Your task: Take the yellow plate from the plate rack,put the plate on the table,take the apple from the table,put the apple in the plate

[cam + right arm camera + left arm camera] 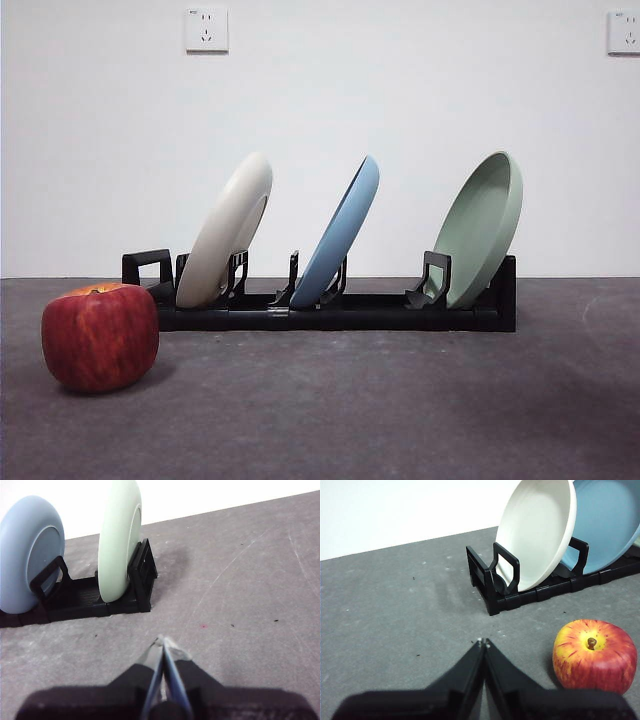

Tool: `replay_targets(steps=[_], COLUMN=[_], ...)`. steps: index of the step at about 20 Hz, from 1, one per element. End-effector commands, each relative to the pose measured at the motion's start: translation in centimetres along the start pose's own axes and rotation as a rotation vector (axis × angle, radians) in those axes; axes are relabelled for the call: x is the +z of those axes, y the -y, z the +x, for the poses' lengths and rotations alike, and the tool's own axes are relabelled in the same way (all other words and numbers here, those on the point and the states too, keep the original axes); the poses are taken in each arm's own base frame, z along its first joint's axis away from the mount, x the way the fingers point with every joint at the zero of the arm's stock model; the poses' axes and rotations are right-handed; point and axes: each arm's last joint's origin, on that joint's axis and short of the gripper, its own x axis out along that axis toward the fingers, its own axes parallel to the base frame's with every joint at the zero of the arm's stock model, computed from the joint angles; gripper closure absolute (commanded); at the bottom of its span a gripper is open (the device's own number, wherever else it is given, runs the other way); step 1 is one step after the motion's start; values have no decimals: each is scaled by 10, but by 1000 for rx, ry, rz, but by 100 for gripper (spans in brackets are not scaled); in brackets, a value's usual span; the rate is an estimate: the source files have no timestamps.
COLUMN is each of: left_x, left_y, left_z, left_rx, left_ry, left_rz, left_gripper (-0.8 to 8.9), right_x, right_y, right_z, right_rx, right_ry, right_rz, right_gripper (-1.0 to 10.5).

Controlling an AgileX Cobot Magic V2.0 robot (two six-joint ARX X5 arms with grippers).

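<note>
Nearest you, the apple sits on the table in front of the rack's end, near it but not touching. Nothing has been lifted, so you are at the very first step: the yellow plate stands tilted in the end slot beside the apple, with the blue plate in the middle and the green plate at the far end.

Your left gripper hangs over bare table with its jaws pressed together, holding nothing; the yellow plate and apple are both in its view, so it looks like the arm for the job. Your right gripper is likewise closed and empty, waiting near the green plate's end.

For the next move, you'll likely need to open the left jaws, bring them to the yellow plate's upper rim, pinch it, and lift it clear of the dividers without nudging the blue plate.
</note>
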Motion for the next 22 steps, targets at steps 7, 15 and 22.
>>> replay_targets(steps=[7,15,22], left_x=[-1,13,75], left_y=[0,-2,-10], left_z=[1,-1,7], left_rx=[4,0,-1], left_ry=[21,-8,-15], left_rz=[-150,-342,-337], left_gripper=[820,820,820], right_x=[-5,4,58], right_y=[1,-1,-10], right_z=[2,5,13], right_rx=[2,-20,15], right_ry=[-13,-90,-130], right_rz=[150,251,222], right_gripper=[951,956,956])
